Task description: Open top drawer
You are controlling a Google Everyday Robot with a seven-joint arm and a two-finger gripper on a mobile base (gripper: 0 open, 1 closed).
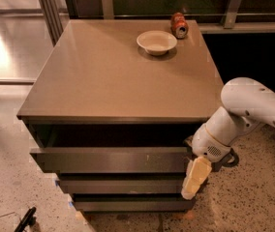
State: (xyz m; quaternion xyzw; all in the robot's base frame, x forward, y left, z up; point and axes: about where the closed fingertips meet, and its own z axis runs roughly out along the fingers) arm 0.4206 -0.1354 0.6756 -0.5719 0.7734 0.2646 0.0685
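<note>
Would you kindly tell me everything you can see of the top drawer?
The top drawer is wide, shallow and dark grey-brown, with a flat handleless front bearing small pale scuffs right of centre. It stands partly pulled out, a dark gap above it under the cabinet top. The end effector sits at its right end; contact is unclear.

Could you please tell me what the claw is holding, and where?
It cannot be told: the claw sits at the right end of the top drawer front.

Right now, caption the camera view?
Gripper at right end of the slightly open top drawer; bowl and can on the cabinet.
</note>
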